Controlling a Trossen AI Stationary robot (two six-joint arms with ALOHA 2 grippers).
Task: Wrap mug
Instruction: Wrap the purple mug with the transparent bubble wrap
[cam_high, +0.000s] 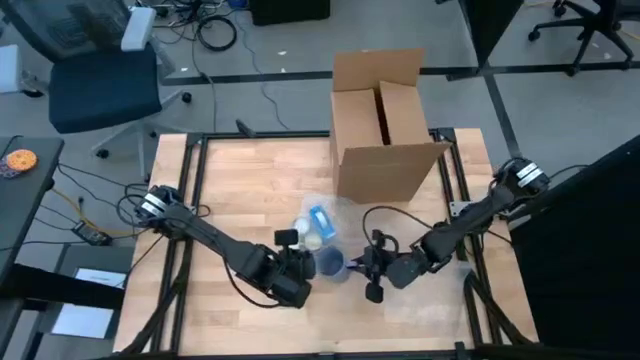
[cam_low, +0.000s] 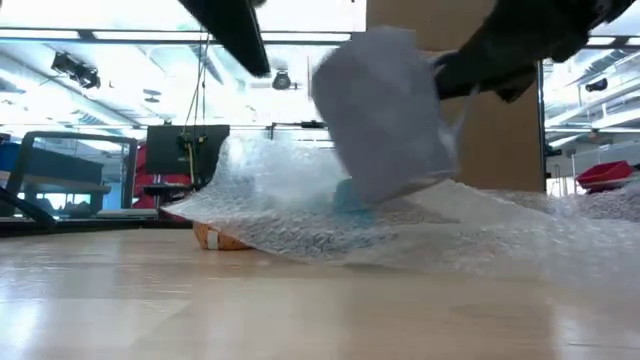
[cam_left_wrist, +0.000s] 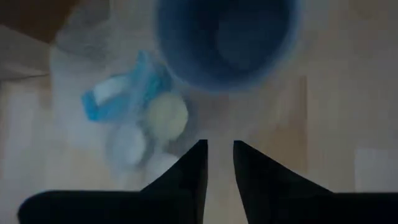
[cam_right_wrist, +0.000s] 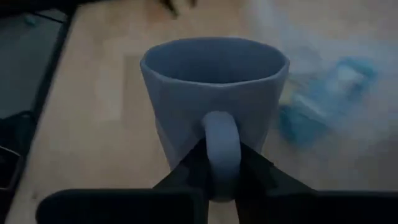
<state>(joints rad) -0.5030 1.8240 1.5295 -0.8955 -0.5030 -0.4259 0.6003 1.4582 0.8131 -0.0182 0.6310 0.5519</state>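
Observation:
A blue-grey mug (cam_high: 332, 265) hangs low over a clear bubble wrap sheet (cam_low: 430, 225) spread across the middle of the table. My right gripper (cam_right_wrist: 221, 169) is shut on its handle and reaches in from the table's right. In the low view the mug (cam_low: 385, 110) is tilted. My left gripper (cam_left_wrist: 219, 155) hovers just left of the mug (cam_left_wrist: 224, 37). Its fingers stand a narrow gap apart, with nothing plainly between them. My right gripper pinches the mug's handle (cam_right_wrist: 221, 140) between its two fingers, one on each side of the loop. The fingers come roughly level from the table's right side. The mug is tilted with its mouth up. I cannot tell whether its bottom touches the wrap.
A blue tape dispenser (cam_high: 318, 222) and small pale round things (cam_left_wrist: 165, 115) lie on or under the wrap just beyond the mug. An open cardboard box (cam_high: 385, 130) stands at the table's far edge. Bare wood lies at the near left.

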